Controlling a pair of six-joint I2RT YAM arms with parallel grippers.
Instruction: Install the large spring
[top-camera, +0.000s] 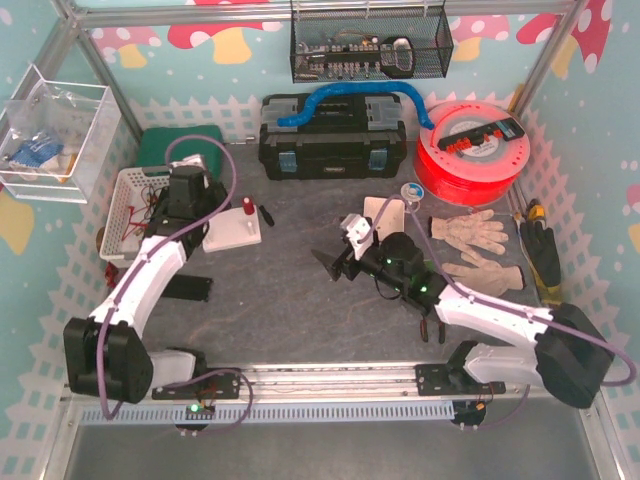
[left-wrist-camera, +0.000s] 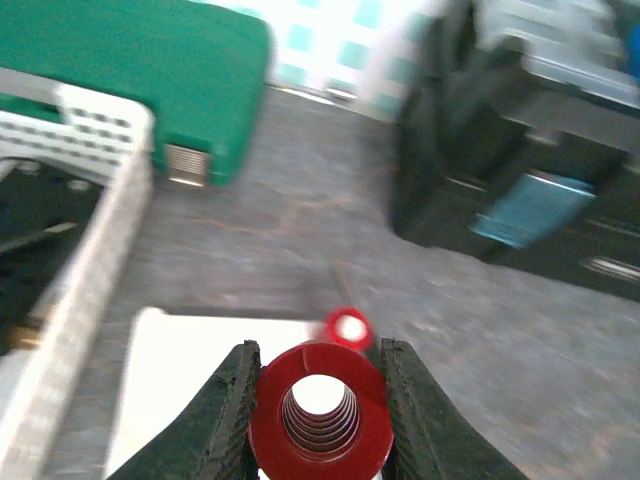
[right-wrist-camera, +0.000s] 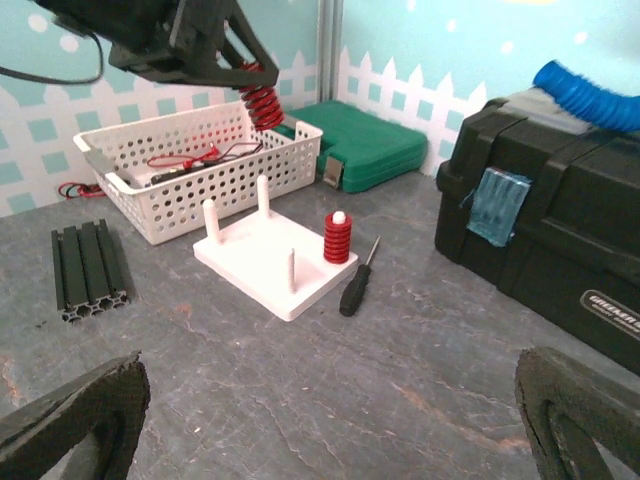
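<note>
Your left gripper (left-wrist-camera: 320, 358) clamps large spring (left-wrist-camera: 320, 420), seen end-on, above white peg board (left-wrist-camera: 200, 380). White basket (left-wrist-camera: 90, 260) edge just left; grey mat (left-wrist-camera: 300, 230) ahead. Left wrist view blurred; spring's length hidden. Your right gripper (right-wrist-camera: 330, 420): jaws wide apart.

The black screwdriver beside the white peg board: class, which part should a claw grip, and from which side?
Probably the thick black handle of the screwdriver, from straight above, jaws across its width. It lies flat on the table, the shaft is thin, and the peg board crowds one side.
</note>
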